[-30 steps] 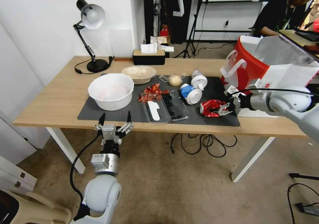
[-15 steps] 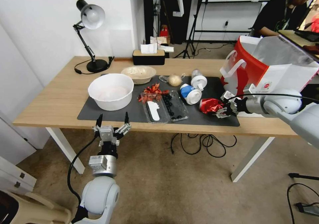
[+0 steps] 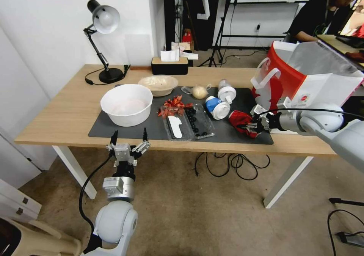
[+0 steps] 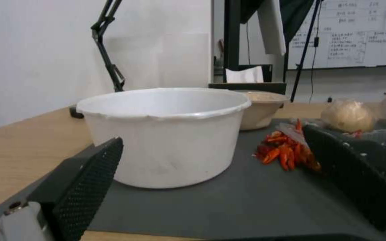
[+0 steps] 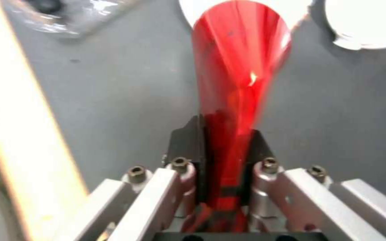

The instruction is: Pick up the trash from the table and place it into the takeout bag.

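Right wrist view has the right gripper [image 5: 223, 147] with its jaws clenched on the crushed red wrapper [image 5: 240, 67] above the grey mat [image 3: 151, 127], near the takeout bag [image 3: 288, 77]. At the table [image 3: 57, 115] edge, the left gripper [image 3: 128, 136] hangs with jaws spread.

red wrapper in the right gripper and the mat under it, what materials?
Crushed red wrapper: looks like thin glossy plastic or foil, given the sharp creases and bright glint. Mat: matte dark grey, flat, no shine; probably felt or rubber, hard to tell. Right gripper pinches the wrapper.
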`<state>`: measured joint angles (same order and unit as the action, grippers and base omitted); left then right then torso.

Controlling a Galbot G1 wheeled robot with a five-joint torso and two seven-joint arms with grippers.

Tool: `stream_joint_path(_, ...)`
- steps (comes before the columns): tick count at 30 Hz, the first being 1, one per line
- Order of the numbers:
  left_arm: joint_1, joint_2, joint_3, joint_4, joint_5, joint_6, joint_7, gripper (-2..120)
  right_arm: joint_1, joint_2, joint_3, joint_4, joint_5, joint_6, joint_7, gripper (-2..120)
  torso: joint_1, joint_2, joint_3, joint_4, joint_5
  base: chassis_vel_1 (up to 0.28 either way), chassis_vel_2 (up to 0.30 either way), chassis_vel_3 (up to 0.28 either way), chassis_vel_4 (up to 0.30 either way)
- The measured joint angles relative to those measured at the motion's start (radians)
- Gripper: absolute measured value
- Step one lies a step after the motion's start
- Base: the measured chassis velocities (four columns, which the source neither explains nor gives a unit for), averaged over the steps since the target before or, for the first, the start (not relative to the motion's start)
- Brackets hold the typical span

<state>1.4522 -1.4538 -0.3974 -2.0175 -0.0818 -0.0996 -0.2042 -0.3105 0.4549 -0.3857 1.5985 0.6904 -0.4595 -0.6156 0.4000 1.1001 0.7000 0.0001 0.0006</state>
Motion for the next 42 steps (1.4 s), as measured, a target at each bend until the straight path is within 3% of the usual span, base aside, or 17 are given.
stream_joint_path(4,0.0,0.005,0.0,0.0,-0.002,0.0,0.0,100,-0.045,-0.026,0.054,0.065,0.027,-0.004,-0.007,3,0.0,-0.001,0.0,0.0,0.0012,0.0,0.0,0.0,0.0)
stream_joint_path(6,0.0,0.01,0.0,-0.001,-0.005,0.002,0.0,100,-0.113,-0.059,0.169,0.147,0.07,-0.004,-0.006,0,0.0,0.0,0.0,-0.0001,-0.0009,0.0,0.0,0.0,0.0)
stream_joint_path(7,0.0,0.01,0.0,-0.001,-0.005,0.002,0.0,100,-0.113,-0.059,0.169,0.147,0.07,-0.004,-0.006,0,0.0,0.0,0.0,-0.0001,-0.0009,0.0,0.0,0.0,0.0)
stream_joint_path(9,-0.002,0.015,0.002,-0.004,-0.006,0.002,0.0,100,-0.186,-0.084,0.292,0.217,0.118,-0.008,-0.002,0,0.0,0.0,0.0,-0.0001,-0.0001,0.0,0.0,0.0,0.0)
stream_joint_path(10,-0.002,0.015,0.002,-0.004,-0.006,0.002,0.0,100,-0.186,-0.084,0.292,0.217,0.118,-0.008,-0.002,0,0.0,0.0,0.0,-0.0001,-0.0001,0.0,0.0,0.0,0.0)
stream_joint_path(14,-0.002,0.021,0.012,-0.006,-0.007,0.004,0.0,100,-0.286,-0.113,0.498,0.306,0.222,-0.007,0.032,0,0.0,0.0,0.0,-0.0002,-0.0003,0.0,0.0,0.0,0.0)
stream_joint_path(18,-0.003,0.023,0.023,-0.006,-0.008,0.005,0.001,100,-0.262,-0.131,0.569,0.348,0.323,0.007,0.087,0,0.0,0.0,0.0,-0.0003,-0.0007,0.0,0.0,0.0,0.0)
stream_joint_path(22,-0.007,0.023,0.032,-0.007,-0.007,0.006,0.001,100,-0.194,-0.134,0.572,0.328,0.385,0.024,0.165,0,0.0,0.0,0.0,0.0002,-0.0009,0.0,0.0,0.0,0.0)
stream_joint_path(24,-0.006,0.024,0.04,-0.012,-0.007,0.008,0.001,100,-0.108,-0.127,0.552,0.255,0.433,0.036,0.258,0,0.0,0.0,0.0,-0.0002,-0.0003,0.0,0.0,0.0,0.0)
stream_joint_path(29,0.003,0.031,0.04,-0.021,-0.007,0.008,0.002,100,0.024,-0.086,0.506,0.109,0.463,0.028,0.379,0,0.0,0.0,0.0,0.0,-0.0002,0.0,0.0,0.0,0.0)
stream_joint_path(36,0.01,0.036,0.033,-0.027,-0.009,0.008,0.002,100,0.184,-0.012,0.389,-0.102,0.433,-0.026,0.475,0,0.0,0.0,0.0,0.0001,-0.0006,0.0,0.0,0.0,0.0)
stream_joint_path(42,0.017,0.034,0.027,-0.029,-0.009,0.006,0.002,100,0.195,0.03,0.359,-0.17,0.382,-0.103,0.54,0,0.0,0.0,0.0,0.0,-0.0005,0.0,0.0,0.0,0.0)
